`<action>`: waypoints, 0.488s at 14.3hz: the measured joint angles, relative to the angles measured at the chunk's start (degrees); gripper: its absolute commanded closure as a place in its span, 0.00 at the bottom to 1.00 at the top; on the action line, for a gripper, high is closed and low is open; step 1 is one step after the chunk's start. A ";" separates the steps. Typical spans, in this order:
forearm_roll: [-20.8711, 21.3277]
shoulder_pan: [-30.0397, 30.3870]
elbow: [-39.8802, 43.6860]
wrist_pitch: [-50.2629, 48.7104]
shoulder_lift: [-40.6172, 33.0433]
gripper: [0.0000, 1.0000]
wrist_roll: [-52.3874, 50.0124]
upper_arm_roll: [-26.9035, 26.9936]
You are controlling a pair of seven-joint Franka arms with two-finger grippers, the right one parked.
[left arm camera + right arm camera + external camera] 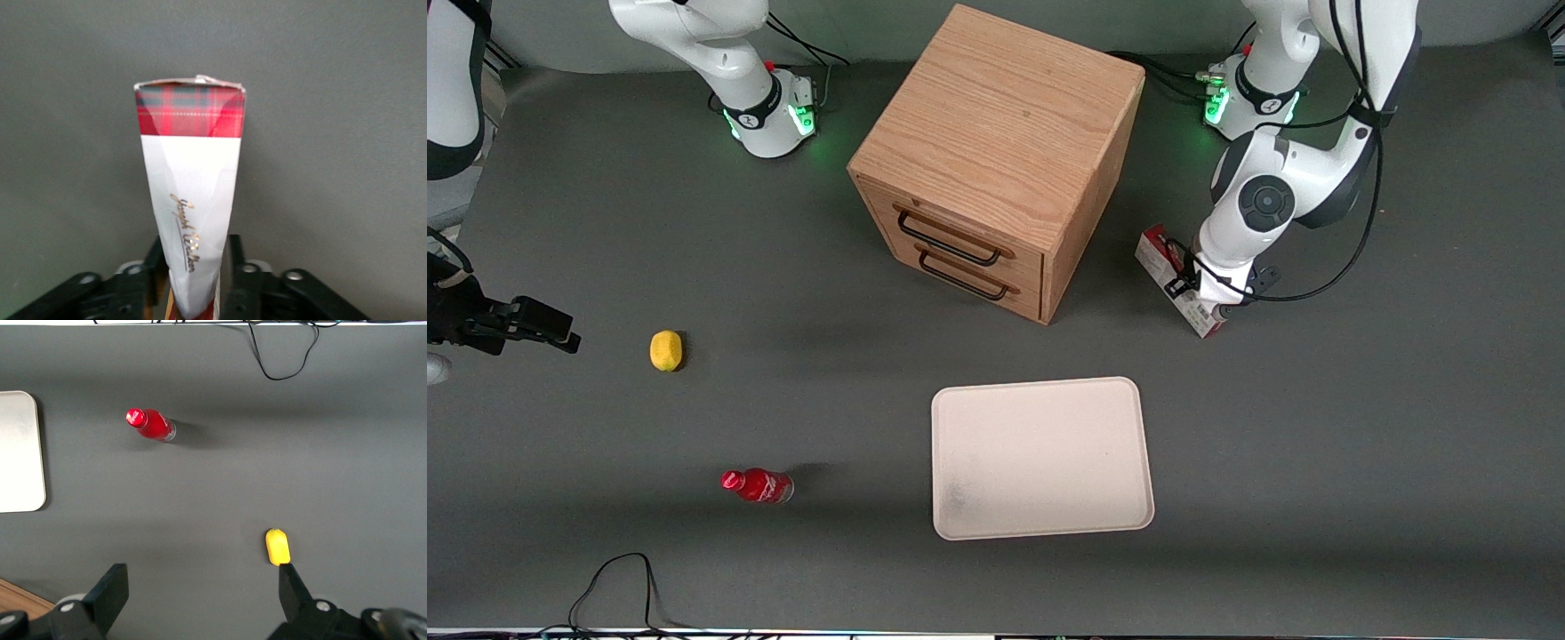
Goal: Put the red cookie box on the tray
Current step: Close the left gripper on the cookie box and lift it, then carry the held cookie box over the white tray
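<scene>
Two black fingers [235, 267] of the gripper [1209, 298] press on either side of the red cookie box [190, 200], clamped on its narrow faces around its middle so the long carton sticks out on both sides of the jaws. That grip on the slim sides looks chosen because the carton is thin enough there to fit between the fingers. Seen from the front, the box [1178, 280] sits under the wrist, whether lifted off the table or resting on it I cannot tell. Nearest to the jaws stands the wooden drawer cabinet [996, 160], beside them and clear of any path toward the front camera. The tray [1040, 458] lies nearer that camera, bare, with nothing between. Farthest from the jaws, toward the parked arm's end, are a small red bottle [758, 485] and a lemon [665, 350].
</scene>
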 measured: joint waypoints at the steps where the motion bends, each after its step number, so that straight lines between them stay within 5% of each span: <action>1: 0.09 -0.01 -0.01 0.07 0.31 1.00 0.00 0.00; 7: 1.95 -0.05 1.93 -2.80 0.42 1.00 0.23 0.00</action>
